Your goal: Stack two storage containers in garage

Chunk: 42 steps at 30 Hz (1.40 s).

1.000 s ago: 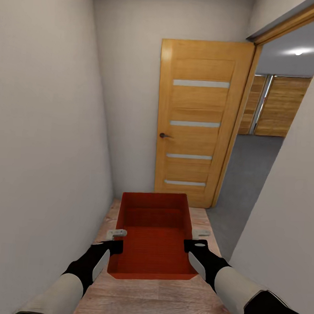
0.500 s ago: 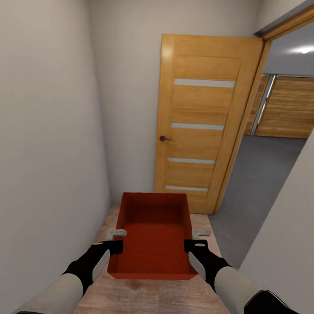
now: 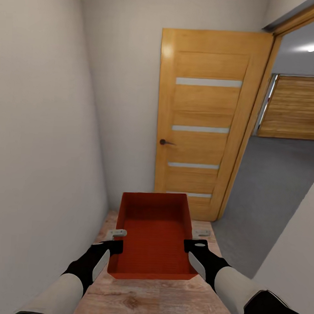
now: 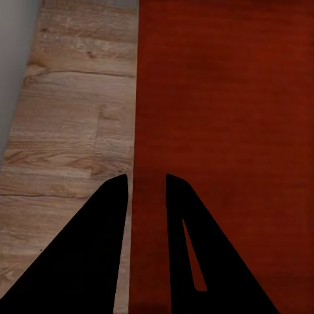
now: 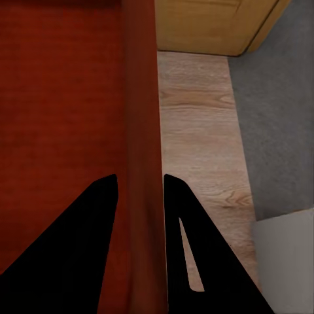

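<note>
I hold one orange-red storage container point(image 3: 154, 235) out in front of me, above a light wood plank floor point(image 3: 154, 302). My left gripper point(image 3: 116, 241) is shut on its left wall and my right gripper point(image 3: 193, 244) is shut on its right wall. In the left wrist view the two black fingers point(image 4: 98, 255) straddle the container wall point(image 4: 149, 196). The right wrist view shows the same hold, fingers point(image 5: 190, 255) either side of the wall point(image 5: 140, 163). The box is empty. Beyond the doorway lies the garage's dark grey floor point(image 3: 271, 181).
I stand in a narrow hallway with a white wall point(image 3: 38, 146) close on my left. An open wooden door point(image 3: 205, 122) is straight ahead. To its right the doorway opens onto a room with a plank-panelled far wall point(image 3: 293, 109). A white wall corner point(image 3: 293, 274) is near my right arm.
The view has shifted straight forward: the door looms larger and more grey floor shows through the doorway. Both grippers and the container keep their places relative to me.
</note>
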### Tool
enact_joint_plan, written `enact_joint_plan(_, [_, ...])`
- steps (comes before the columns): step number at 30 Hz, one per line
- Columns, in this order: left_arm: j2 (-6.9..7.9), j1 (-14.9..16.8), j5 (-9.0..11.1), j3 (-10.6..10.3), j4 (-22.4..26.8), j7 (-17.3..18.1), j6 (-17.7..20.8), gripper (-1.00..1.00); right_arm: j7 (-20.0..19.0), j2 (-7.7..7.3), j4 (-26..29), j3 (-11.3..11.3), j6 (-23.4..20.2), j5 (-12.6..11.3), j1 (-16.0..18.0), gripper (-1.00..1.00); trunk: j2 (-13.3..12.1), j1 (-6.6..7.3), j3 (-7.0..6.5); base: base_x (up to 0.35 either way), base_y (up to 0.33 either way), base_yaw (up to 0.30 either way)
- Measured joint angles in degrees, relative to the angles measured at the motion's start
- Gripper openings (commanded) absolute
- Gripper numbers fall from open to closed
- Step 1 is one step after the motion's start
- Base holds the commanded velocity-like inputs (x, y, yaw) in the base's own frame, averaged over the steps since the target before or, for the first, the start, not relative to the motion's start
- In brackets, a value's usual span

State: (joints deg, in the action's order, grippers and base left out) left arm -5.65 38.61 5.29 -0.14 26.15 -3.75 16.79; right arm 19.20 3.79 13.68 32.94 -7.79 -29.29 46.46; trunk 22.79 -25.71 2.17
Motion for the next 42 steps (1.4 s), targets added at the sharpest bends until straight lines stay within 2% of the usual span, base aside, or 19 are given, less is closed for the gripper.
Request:
enact_joint_plan(16, [0.01,-0.01,0.01,0.00,0.03,0.00,0.00,-1.00,0.00,0.01,0.01,-0.04,0.00,0.05,0.00,-1.00,0.00,0.00,0.00,0.303,0.000,0.000])
enact_joint_plan(17, [0.29,-0.08,0.30,0.23,0.27,0.24,0.32,-1.00,-0.20,0.31,-0.02,-0.80,-0.17,0.97,-0.02,-1.00,-0.08,-0.07,-0.01,0.000,0.000,0.000])
enact_joint_plan(20, [0.31,-0.09,0.21,0.22,0.67,0.22,0.61,-1.00,-0.22,0.38,0.04,-1.42,-0.17,1.47,-0.02,-1.00,-0.03,-0.04,0.00,0.000,0.000,0.000])
enact_joint_plan(23, [1.20,-0.12,2.03,-0.86,1.17,0.24,0.99,-1.00,0.17,1.36,0.03,-4.15,-0.43,4.59,0.04,-1.00,-0.01,-0.03,-0.01,0.000,0.000,0.000])
enact_joint_plan(25, [1.39,-0.11,2.32,-1.37,1.59,0.20,1.14,-1.00,0.27,1.68,0.07,-6.02,-0.41,6.46,0.04,-1.00,0.00,-0.03,0.00,0.000,0.000,0.000])
enact_joint_plan(29, [1.34,-0.09,2.20,-1.50,1.87,0.17,1.14,-1.00,0.15,1.68,0.19,-7.20,-0.36,7.48,0.02,-1.00,0.00,-0.04,0.00,0.000,0.000,0.000])
enact_joint_plan(34, [1.41,-0.07,2.41,-1.79,1.85,0.03,1.15,-1.00,0.67,1.69,0.21,-6.04,-0.31,6.27,0.01,-1.00,0.00,-0.04,0.00,0.000,0.000,-0.086])
enact_joint_plan(38, [2.07,-0.09,4.20,-3.00,1.79,0.01,1.15,-1.00,1.19,1.98,0.17,-5.33,-0.29,5.58,0.02,-1.00,0.00,-0.04,0.00,0.000,0.000,-0.160])
enact_joint_plan(41, [2.17,-0.09,4.38,-3.47,1.84,0.03,1.19,-1.00,1.35,1.84,0.17,-4.17,-0.16,4.27,0.01,-1.00,0.00,-0.04,0.00,0.000,0.000,-0.036])
enact_joint_plan(42, [1.78,-0.09,1.53,-0.72,1.00,0.96,1.06,-1.00,2.24,1.76,0.11,-0.05,-0.20,0.22,0.05,-1.00,0.00,-0.03,-0.01,0.000,0.000,-0.010])
